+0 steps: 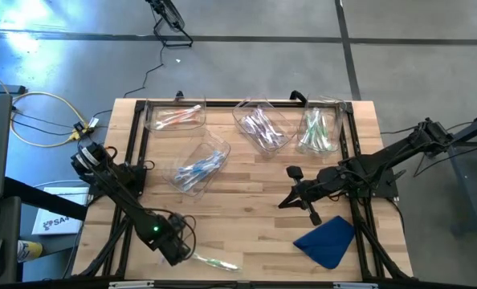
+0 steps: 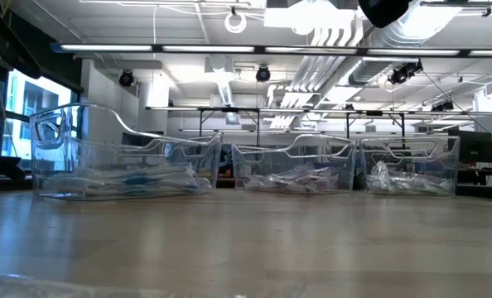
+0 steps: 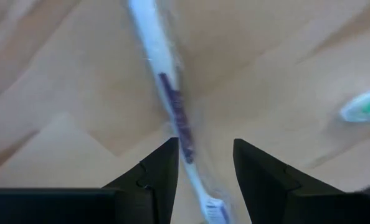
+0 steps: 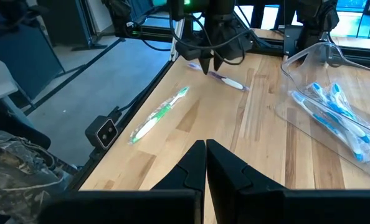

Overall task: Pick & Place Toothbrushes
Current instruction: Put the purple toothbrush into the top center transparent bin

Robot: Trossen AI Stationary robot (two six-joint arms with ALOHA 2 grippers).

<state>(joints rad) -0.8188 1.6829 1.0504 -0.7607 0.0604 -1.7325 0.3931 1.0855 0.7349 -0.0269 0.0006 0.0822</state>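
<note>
The left hand [image 3: 203,171] is low over the near left part of the tabletop [image 1: 246,201], its two dark fingers [image 3: 157,174] parted on either side of a white toothbrush with a purple stripe [image 3: 172,112]. That brush lies flat on the wood and runs through the gap; whether the fingers touch it cannot be told. From the right wrist view the same hand [image 4: 208,67] hangs over the purple toothbrush [image 4: 230,81], and a green-and-white toothbrush [image 4: 159,115] lies on the wood just beside it, toward the tabletop's near edge.

The right hand [image 1: 285,201] rests above the middle right of the tabletop, clenched with its fingers [image 4: 188,171] pressed together on nothing. Just near of it lies a blue cloth [image 1: 327,239].

Four clear bins sit toward the far side: one with pink toothbrushes [image 1: 176,117], one with blue toothbrushes [image 1: 200,168], one with purple toothbrushes [image 1: 261,128], one with green toothbrushes [image 1: 317,132].

A white box [image 1: 55,221] left of the tabletop bears dark lettering, too small to read.
</note>
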